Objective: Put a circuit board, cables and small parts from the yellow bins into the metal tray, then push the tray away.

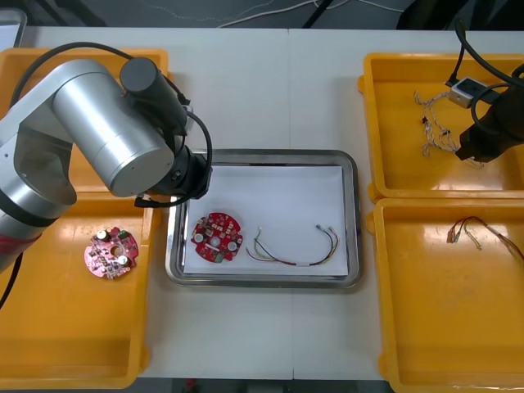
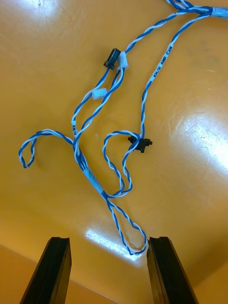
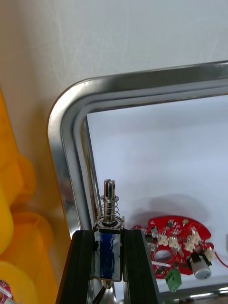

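Metal tray rim — left pincer gripping small metal part, right pincer spread over cable.

My right gripper is over the floor of a bin. Its two fingers stand wide apart and grip nothing. A twisted blue and white cable lies on the bin floor in loose loops. Its nearest loop ends between my fingertips, just beside one of them. Two small black plugs sit along the strands.
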### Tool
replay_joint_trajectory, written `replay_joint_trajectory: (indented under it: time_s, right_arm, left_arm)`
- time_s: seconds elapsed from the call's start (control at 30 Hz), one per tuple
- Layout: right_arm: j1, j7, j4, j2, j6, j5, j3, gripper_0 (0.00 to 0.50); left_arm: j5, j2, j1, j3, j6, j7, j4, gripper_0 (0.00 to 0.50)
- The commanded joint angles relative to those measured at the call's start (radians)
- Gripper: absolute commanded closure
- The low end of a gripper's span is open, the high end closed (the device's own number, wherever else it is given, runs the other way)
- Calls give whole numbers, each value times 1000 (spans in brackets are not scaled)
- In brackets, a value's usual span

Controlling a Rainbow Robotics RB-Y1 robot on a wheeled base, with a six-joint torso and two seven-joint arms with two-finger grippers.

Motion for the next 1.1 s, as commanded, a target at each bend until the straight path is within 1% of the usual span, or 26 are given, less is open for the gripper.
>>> replay_joint_trajectory:
  time_s: [0.03,0.13,0.23,0.43,0.73,0.9,1.03,1.1]
  right_arm:
    - [-14,22,-22,-34,4,-7,-32,32]
    - [-27,36,-22,-15,4,10,-32,32]
    - [-40,54,-20,2,2,30,-32,32]
    - [-54,86,-20,34,-15,62,-31,32]
    - [-67,111,-20,69,-18,96,-31,33]
    - [-67,126,-20,80,-28,111,-31,33]
    - [-67,146,-3,81,-38,108,-29,32]
    - [-67,161,15,81,-61,103,-19,32]
  left_arm:
    - [-51,-56,-69,-34,-47,21,56,500]
    - [-76,-74,-76,-55,-86,20,100,500]
    - [-91,-90,-86,-68,-103,15,132,500]
    - [-120,-114,-100,-95,-103,10,160,500]
    - [-157,-126,-100,-132,-105,15,172,500]
    - [-171,-131,-100,-146,-114,18,194,500]
    - [-188,-139,-100,-150,-146,18,218,500]
    - [-196,-146,-102,-150,-163,15,238,500]
